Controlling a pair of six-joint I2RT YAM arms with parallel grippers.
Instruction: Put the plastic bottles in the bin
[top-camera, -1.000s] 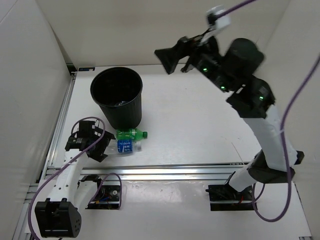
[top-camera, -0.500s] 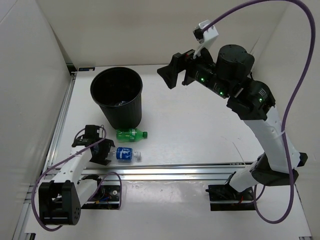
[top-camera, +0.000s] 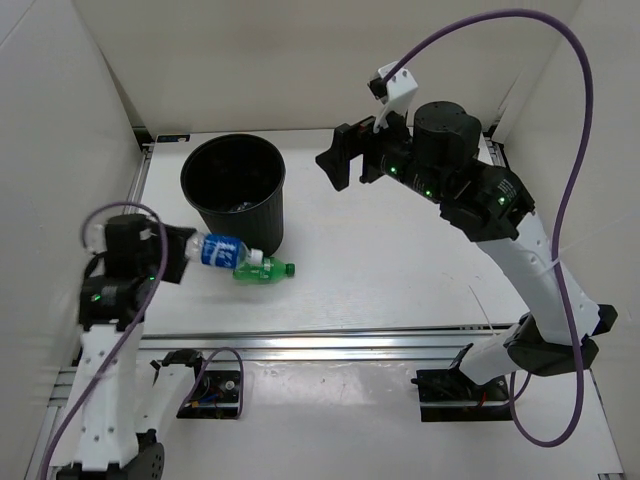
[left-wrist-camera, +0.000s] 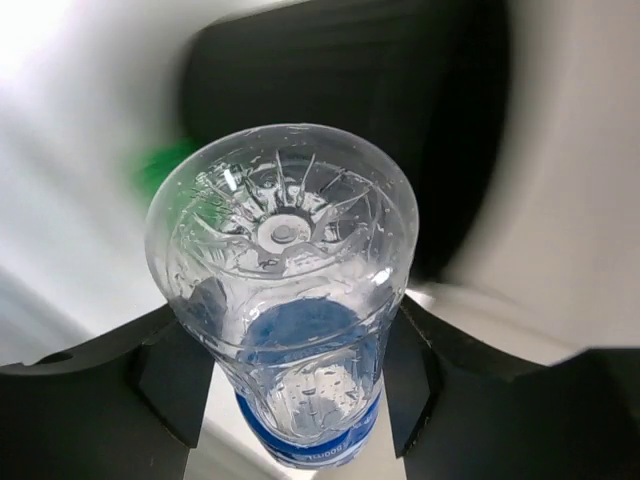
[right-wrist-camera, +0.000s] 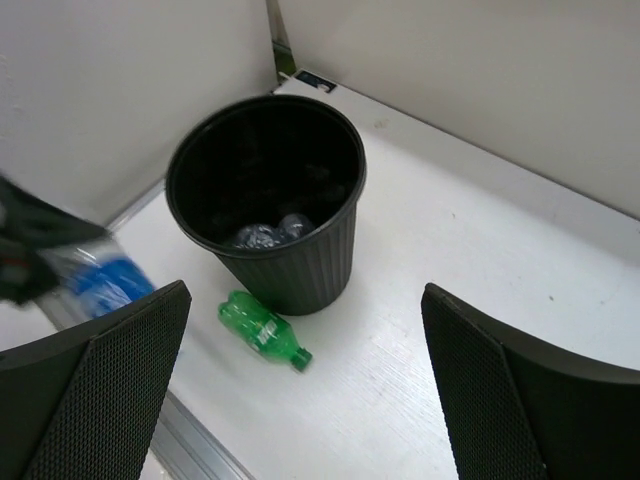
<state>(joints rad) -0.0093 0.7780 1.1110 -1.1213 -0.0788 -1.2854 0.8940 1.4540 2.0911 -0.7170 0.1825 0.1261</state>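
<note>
While your left gripper (top-camera: 170, 256) clamps the blue-labelled bottle (top-camera: 221, 250) by its base, aloft just beside the bin (top-camera: 256, 226) near the left edge of the table (top-camera: 400, 262), carry it over the rim before releasing; the right gripper (top-camera: 350, 163) hangs open, empty.

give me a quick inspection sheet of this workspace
surface: white table, no spills seen
job's things: black bin upright with clear bottles inside; blue-label bottle held in the air beside the bin; green bottle lying on the table at the bin's base
clutter: nothing seen
grippers: left claw shut on the blue-label bottle; right claw open, empty, raised over the table
cables: right purple cable arcs high over its arm; left purple cable loops at the wrist
surroundings: white walls; metal rail along the near edge
</note>
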